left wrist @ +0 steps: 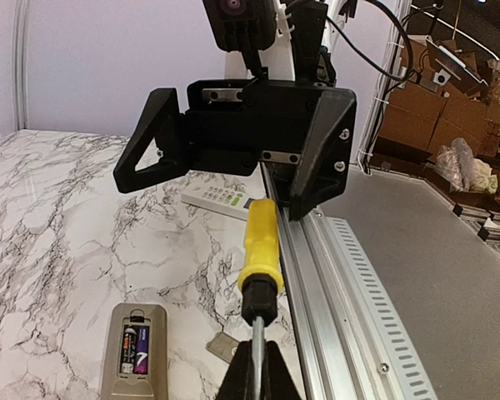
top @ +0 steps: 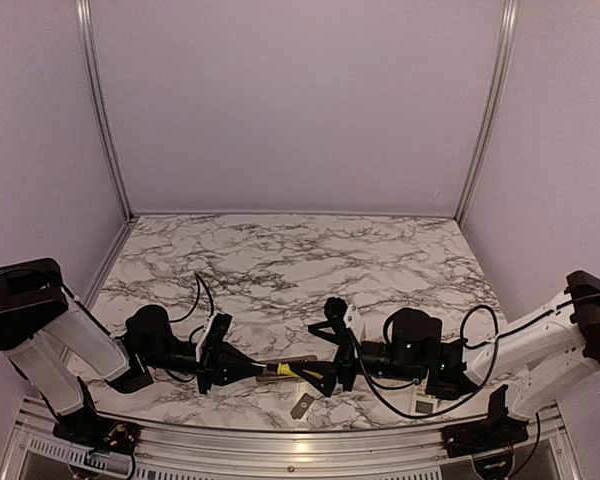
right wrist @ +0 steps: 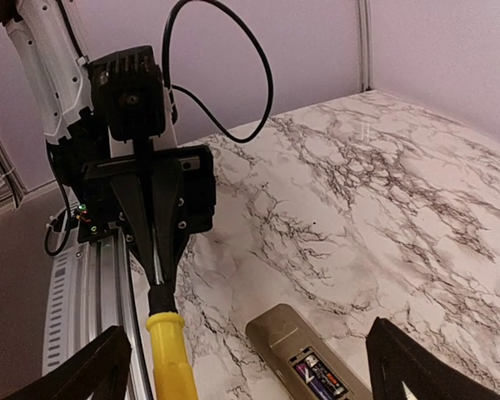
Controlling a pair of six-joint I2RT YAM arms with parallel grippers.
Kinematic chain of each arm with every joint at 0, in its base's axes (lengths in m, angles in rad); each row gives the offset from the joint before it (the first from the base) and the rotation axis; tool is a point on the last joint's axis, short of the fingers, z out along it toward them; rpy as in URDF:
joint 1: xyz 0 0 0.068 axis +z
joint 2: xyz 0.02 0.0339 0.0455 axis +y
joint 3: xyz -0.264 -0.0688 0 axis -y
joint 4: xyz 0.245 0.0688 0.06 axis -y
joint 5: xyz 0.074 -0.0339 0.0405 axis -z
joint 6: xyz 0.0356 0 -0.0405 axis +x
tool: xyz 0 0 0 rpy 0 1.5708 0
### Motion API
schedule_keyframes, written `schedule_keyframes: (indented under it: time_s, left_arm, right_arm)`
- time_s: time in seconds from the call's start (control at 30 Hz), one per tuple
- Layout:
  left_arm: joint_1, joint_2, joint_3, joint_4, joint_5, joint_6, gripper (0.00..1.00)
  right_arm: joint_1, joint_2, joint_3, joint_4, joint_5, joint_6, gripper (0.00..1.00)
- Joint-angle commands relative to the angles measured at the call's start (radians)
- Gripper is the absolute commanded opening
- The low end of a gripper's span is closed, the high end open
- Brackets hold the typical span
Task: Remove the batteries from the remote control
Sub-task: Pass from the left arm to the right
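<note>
A tan remote (left wrist: 133,354) lies back up on the marble with its battery bay uncovered. The batteries (left wrist: 136,348), one dark and one blue, sit side by side in it. They also show in the right wrist view (right wrist: 321,379). My left gripper (left wrist: 259,354) is shut on the metal shaft of a yellow-handled screwdriver (left wrist: 261,242), held level well above the table. My right gripper (right wrist: 248,333) is open wide. The yellow handle (right wrist: 171,358) lies between its fingers near the left one, and the remote (right wrist: 296,342) lies below the gap. In the top view the two grippers (top: 242,368) (top: 320,350) face each other.
The flat grey cover plate (left wrist: 225,346) lies loose beside the remote, near the front edge (top: 302,405). A white remote (left wrist: 221,197) lies under the right arm. The aluminium rail (left wrist: 333,283) runs along the near table edge.
</note>
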Motion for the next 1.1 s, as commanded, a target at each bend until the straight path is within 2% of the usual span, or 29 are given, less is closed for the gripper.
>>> schedule_keyframes:
  time_s: [0.0,0.27,0.7,1.07]
  left_arm:
    - [0.006,-0.025,-0.013,0.198,-0.009,-0.007,0.0]
    - [0.006,-0.029,-0.019,0.217,-0.009,-0.018,0.0]
    - [0.007,-0.045,-0.054,0.294,-0.053,-0.046,0.0]
    - [0.016,-0.053,-0.101,0.421,-0.08,-0.097,0.0]
  right_arm:
    - [-0.002,0.019,0.042,0.038,-0.013,0.004,0.96]
    - [-0.002,0.054,0.052,0.067,-0.041,0.011,0.96]
    - [0.0,0.17,0.089,0.18,-0.182,0.028,0.81]
    - [0.0,0.225,0.111,0.24,-0.217,0.03,0.79]
